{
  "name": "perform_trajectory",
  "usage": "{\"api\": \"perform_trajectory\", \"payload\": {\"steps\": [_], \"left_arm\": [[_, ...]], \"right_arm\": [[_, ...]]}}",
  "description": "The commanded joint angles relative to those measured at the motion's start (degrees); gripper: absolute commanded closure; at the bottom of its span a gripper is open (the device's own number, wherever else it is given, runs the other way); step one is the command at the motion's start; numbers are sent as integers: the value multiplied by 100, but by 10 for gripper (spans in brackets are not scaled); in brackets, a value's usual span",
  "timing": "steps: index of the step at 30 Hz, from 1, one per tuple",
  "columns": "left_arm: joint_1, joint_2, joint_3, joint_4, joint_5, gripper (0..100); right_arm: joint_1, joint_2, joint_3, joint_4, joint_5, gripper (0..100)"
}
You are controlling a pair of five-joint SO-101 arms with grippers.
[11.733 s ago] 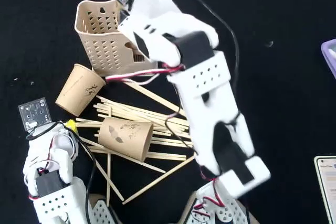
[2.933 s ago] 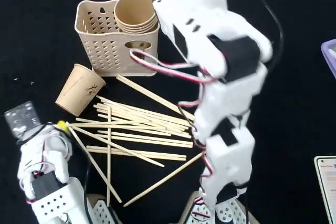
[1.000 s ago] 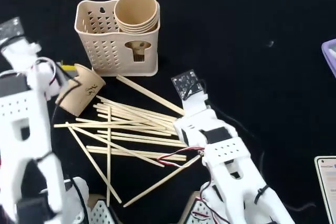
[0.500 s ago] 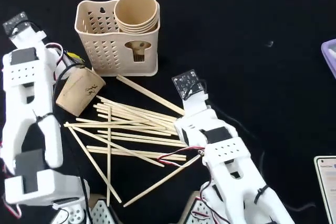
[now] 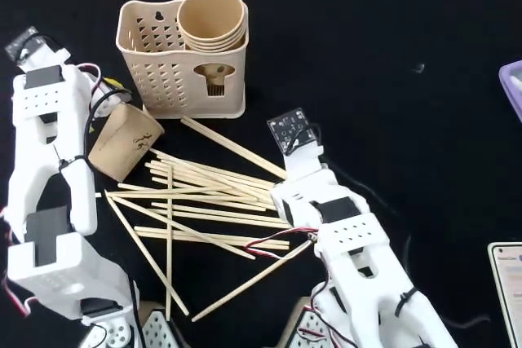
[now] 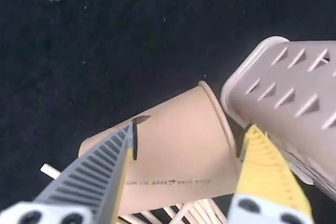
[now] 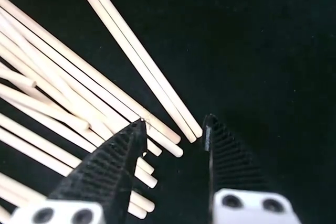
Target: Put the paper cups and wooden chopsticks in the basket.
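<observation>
A beige basket (image 5: 163, 71) stands at the back left with a stack of paper cups (image 5: 212, 18) in it. One paper cup (image 5: 124, 143) lies on its side just left of and in front of the basket. My left gripper (image 6: 192, 129) is open, its fingers astride this cup (image 6: 173, 156) near its rim, close to the basket (image 6: 294, 82) wall. Several wooden chopsticks (image 5: 212, 193) lie scattered mid-table. My right gripper (image 7: 175, 123) is open, low over the right ends of some chopsticks (image 7: 79, 93), with nothing held.
The table is covered in black cloth. A purple object (image 5: 514, 83) sits at the right edge and a printed card (image 5: 507, 275) at the lower right. Both arm bases stand along the front edge.
My left arm has swung in toward the basket and brought its open fingers around the lying cup. The right arm has come down from near the basket to low over the chopsticks.
</observation>
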Motion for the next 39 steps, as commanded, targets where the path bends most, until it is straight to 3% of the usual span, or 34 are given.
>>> {"api": "perform_trajectory", "payload": {"steps": [1, 6, 14, 21, 23, 26, 35, 39], "left_arm": [[13, 123, -321, 18, 18, 678], [4, 149, -303, 132, 18, 682], [-110, 149, -1007, 1521, -44, 689], [-514, 211, -1226, 1829, -932, 980], [-681, 185, -1121, 1829, -923, 946], [-963, 149, -1112, 1846, -985, 970], [-1754, 149, -2053, 2497, -2523, 970], [-2044, 149, -2738, 2532, -2664, 970]], "right_arm": [[88, -189, -22, -132, -18, 818], [88, -189, -22, -132, -18, 818], [88, -189, -22, -132, -18, 818], [88, -189, -22, -132, -18, 818], [97, -189, -22, -132, -18, 818], [97, -189, -22, -132, -18, 818], [97, -189, -22, -132, -18, 818], [88, -189, -22, -132, -18, 818]]}}
